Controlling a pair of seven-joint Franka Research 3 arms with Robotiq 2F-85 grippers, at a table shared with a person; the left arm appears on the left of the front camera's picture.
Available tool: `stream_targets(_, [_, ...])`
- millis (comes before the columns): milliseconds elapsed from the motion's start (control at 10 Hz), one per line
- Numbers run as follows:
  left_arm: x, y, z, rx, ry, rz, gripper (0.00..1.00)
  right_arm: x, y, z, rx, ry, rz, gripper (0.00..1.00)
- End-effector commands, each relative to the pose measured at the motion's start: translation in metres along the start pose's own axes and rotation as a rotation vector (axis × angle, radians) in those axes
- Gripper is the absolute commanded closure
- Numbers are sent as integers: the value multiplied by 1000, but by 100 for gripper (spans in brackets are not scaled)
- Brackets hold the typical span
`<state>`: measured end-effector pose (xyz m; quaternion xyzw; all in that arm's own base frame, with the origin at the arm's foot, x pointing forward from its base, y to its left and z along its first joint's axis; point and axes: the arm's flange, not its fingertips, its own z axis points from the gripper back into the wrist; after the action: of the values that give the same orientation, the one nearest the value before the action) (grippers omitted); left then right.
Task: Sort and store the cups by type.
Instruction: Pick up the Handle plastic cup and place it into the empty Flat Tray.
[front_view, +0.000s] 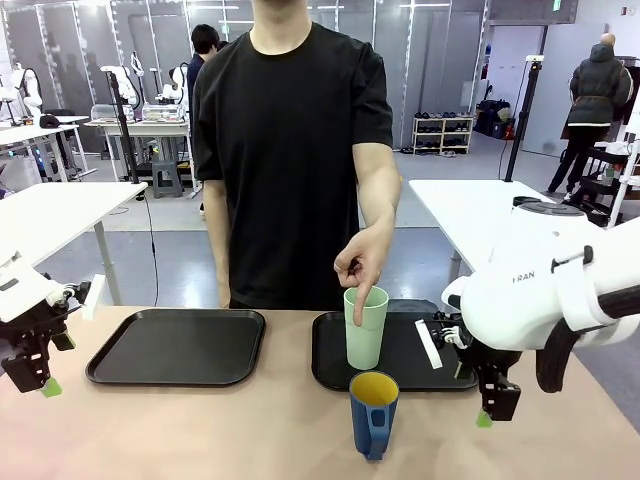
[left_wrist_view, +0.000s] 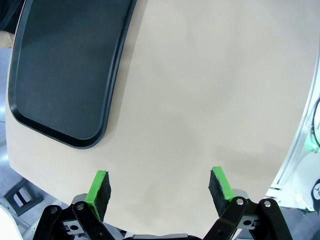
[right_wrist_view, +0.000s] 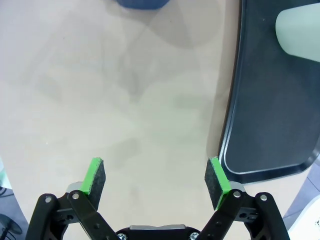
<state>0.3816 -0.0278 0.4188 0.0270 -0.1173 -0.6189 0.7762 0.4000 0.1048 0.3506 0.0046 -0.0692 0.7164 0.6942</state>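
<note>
Green tumbler (front_view: 365, 335) stands on the right tray (front_view: 330, 370), a person's hand (front_view: 362, 265) at its rim, blue mug (front_view: 374, 412) on the table (front_view: 250, 430) just before it, left jaws and right jaws spread empty.

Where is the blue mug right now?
In the front view, the blue mug stands on the table, slightly right of middle, on the robot's side of the right tray holding the green tumbler.

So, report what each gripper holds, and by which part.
Nothing: the left gripper and the right gripper both stand open and empty.
</note>
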Motion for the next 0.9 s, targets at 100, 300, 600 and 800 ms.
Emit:
stream_targets(100, [1, 0, 1, 13, 19, 7, 0, -5, 29, -22, -13, -138, 39, 0])
stream_targets(300, [1, 0, 1, 13, 19, 7, 0, -17, 24, -33, 3, -239, 55, 0])
stream_targets(600, [1, 0, 1, 13, 19, 7, 0, -33, 26, -51, -8, -444, 116, 0])
stream_targets(800, [1, 0, 1, 13, 19, 7, 0, -44, 30, -60, -40, -580, 99, 0])
